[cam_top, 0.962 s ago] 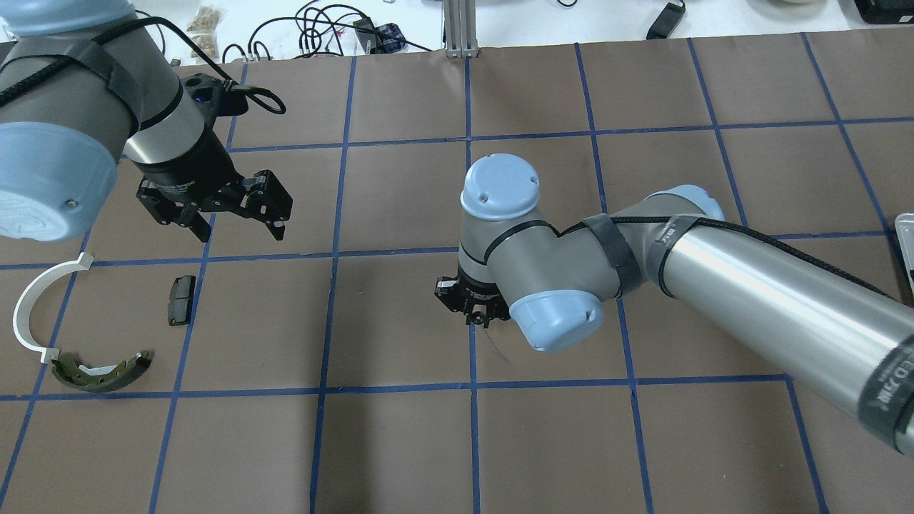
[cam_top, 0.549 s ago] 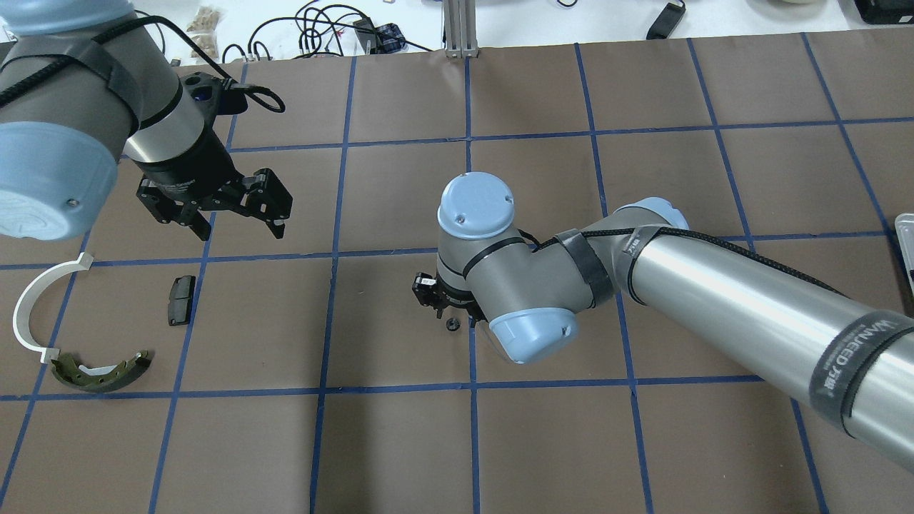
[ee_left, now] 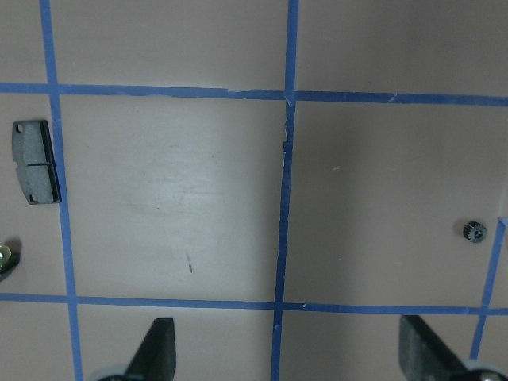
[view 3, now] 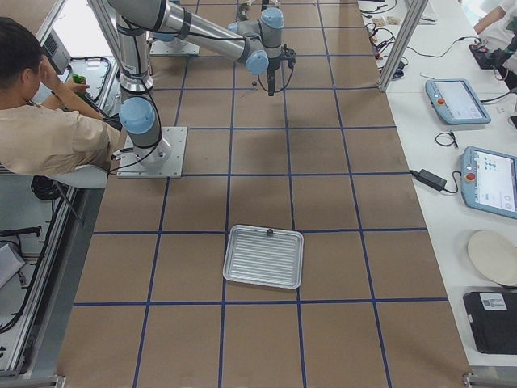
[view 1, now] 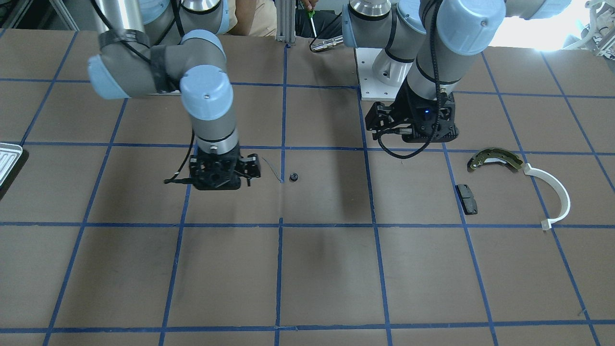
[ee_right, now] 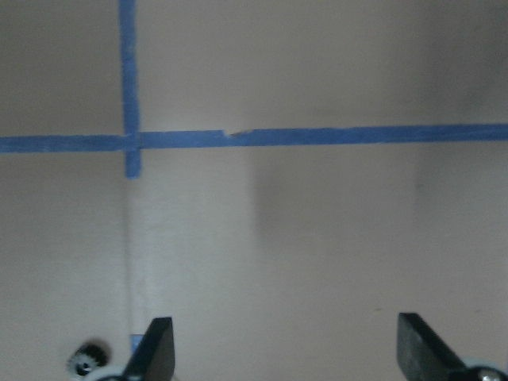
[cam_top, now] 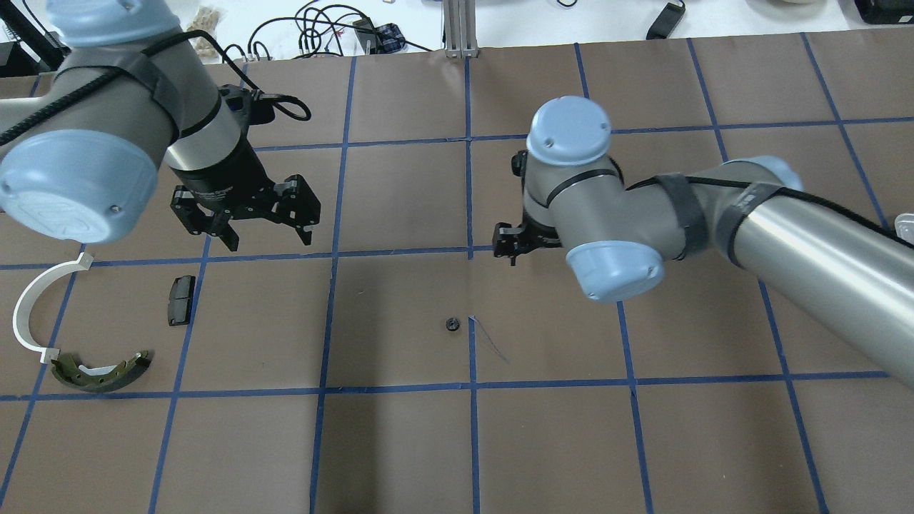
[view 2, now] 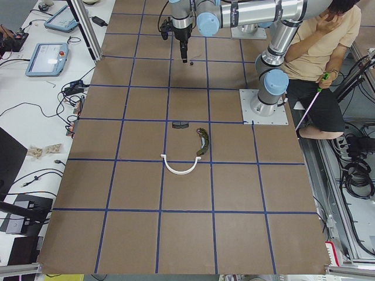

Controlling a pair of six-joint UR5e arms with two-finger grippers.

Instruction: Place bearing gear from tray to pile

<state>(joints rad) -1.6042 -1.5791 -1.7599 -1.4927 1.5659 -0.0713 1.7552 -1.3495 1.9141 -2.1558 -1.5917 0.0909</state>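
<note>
Pulled back from the bearing gear (cam_top: 451, 325), the right gripper (ee_right: 286, 361) now hangs apart from it, jaws spread wide and empty. The gear lies alone on the table (cam_top: 400, 442), just beside a blue tape line (cam_top: 472, 357), off to that gripper's left. The left gripper (cam_top: 270, 239), also wide open, has shifted toward the centre and hangs above the stretch between gear and pile. One black pad (cam_top: 181, 300), one white half-ring (cam_top: 20, 314) and one brake shoe (cam_top: 107, 382) make the pile; one tray (view 3: 264, 257) sits well apart.
</note>
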